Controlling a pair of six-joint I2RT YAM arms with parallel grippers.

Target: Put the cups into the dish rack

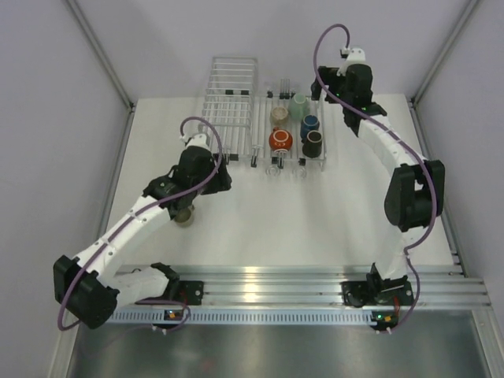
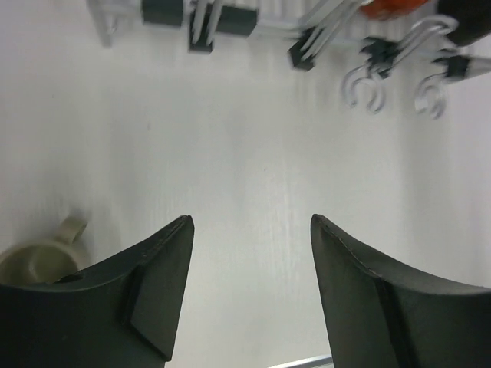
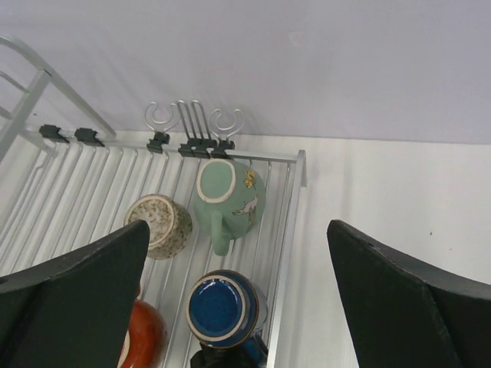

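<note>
Gaping L gripper [image 2: 251, 222]: jaws wide apart, empty, over table [image 2: 245, 153].
R gripper [image 3: 238, 230]: spread wide, empty, above dish rack [image 3: 265, 156].
Olive-grey mug [image 2: 31, 264]: I see it on table, just beside L gripper.
Other cups [image 3: 226, 195]: 5 in rack.

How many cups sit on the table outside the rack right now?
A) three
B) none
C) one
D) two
C: only the olive cup sits on the table, by the left pincer; five others lie in the rack.
</note>
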